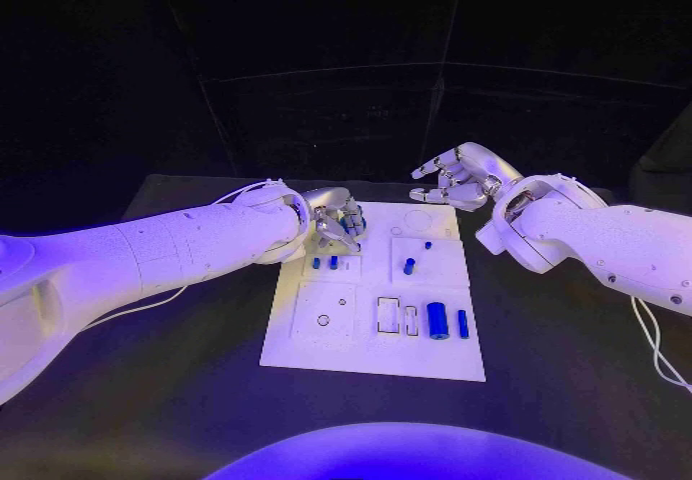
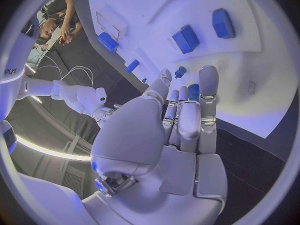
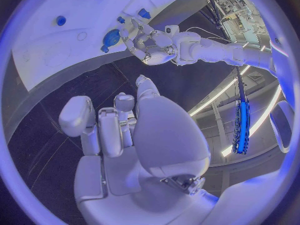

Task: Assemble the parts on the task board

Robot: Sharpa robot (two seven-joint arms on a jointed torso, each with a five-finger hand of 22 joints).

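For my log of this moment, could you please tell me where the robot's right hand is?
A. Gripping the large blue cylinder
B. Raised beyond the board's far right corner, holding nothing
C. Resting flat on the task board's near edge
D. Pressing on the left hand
B: in the head view the right hand hangs off the far right corner of the task board, its fingers apart and holding nothing.

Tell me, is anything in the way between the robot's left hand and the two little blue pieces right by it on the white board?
A small blue peg is in the way. The left hand hovers over the task board, and the two small blue parts lie just in front of its fingertips, with the peg between.
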